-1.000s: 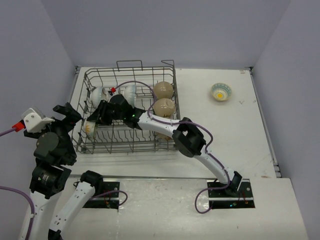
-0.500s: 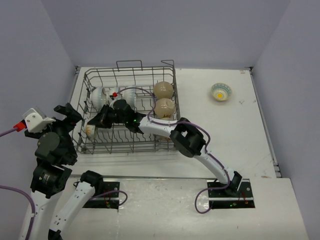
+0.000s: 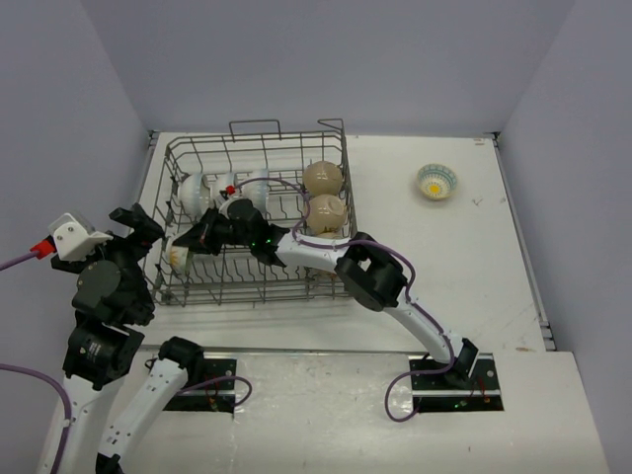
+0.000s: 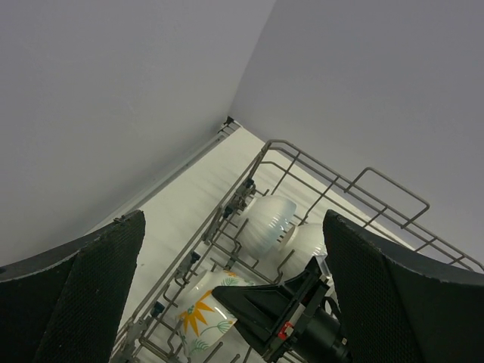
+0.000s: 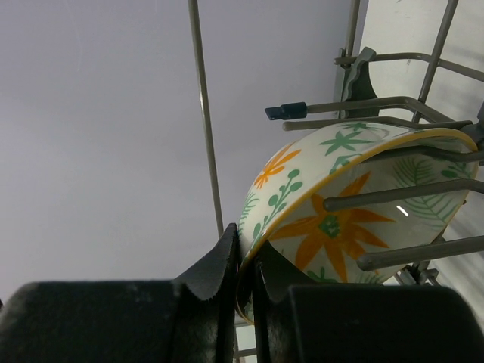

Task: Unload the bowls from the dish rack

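The grey wire dish rack (image 3: 247, 294) stands at the table's left. My right gripper (image 3: 195, 244) reaches into its left end and is shut on the rim of a flower-painted bowl (image 3: 178, 255), which rests tilted among the tines. The right wrist view shows my gripper (image 5: 246, 253) pinching that yellow-edged rim (image 5: 333, 219). Three white bowls (image 3: 190, 188) (image 3: 259, 183) and three beige bowls (image 3: 322, 177) (image 3: 325, 211) sit in the rack. My left gripper (image 3: 138, 225) is open and empty, just outside the rack's left side. The left wrist view shows the painted bowl (image 4: 198, 311) and a white bowl (image 4: 268, 219).
A small yellow-rimmed painted bowl (image 3: 435, 181) sits upright on the white table right of the rack. The rack's upright tines (image 5: 200, 113) surround the held bowl. Walls close in at the left and back. The right arm's cable arcs over the rack.
My right gripper has turned slightly in the rack, at the painted bowl's rim. My left arm has dropped a little.
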Controlling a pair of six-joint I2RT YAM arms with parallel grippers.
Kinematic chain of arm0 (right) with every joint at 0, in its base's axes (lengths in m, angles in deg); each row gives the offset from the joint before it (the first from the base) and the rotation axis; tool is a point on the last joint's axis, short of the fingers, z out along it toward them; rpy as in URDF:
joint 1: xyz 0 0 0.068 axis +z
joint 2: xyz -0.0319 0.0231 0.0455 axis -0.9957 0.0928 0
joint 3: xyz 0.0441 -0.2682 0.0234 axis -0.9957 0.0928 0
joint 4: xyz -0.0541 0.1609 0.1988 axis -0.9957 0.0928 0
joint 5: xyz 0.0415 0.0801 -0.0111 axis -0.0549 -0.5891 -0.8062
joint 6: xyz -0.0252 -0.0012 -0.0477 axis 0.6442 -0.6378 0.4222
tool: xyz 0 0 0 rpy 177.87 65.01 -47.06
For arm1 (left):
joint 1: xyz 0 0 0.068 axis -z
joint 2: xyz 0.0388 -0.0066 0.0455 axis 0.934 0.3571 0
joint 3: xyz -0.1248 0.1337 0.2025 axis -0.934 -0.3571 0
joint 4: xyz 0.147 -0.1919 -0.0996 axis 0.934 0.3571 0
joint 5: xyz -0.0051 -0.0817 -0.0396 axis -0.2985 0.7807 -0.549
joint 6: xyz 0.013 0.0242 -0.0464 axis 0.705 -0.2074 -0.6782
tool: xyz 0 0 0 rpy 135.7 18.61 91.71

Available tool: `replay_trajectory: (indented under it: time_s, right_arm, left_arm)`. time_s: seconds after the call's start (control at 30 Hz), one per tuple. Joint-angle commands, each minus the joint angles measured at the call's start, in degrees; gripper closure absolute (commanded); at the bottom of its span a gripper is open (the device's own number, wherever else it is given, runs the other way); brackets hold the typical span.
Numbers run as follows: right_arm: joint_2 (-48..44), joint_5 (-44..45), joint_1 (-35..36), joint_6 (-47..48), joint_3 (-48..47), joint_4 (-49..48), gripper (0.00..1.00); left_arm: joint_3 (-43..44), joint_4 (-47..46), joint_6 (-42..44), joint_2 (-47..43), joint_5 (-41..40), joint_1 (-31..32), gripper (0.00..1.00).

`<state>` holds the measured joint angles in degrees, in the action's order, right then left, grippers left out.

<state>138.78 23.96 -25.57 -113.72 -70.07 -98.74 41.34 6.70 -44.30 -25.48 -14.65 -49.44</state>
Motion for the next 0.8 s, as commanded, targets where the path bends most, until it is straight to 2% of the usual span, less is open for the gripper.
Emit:
replay_trajectory:
  time_s: [0.0,0.77]
  right_arm:
    - [-3.4,-0.6,-0.5,-3.3,-0.1,-11.1,1.00]
    - [-8.6,-5.3,-1.5,-7.3,-1.7,-21.2,1.00]
  left_arm:
    - [-0.8,-2.6,0.9,-0.3,-1.4,0.3,0.00]
    - [-0.7,-1.8,-0.5,-1.1,-2.7,0.3,0.00]
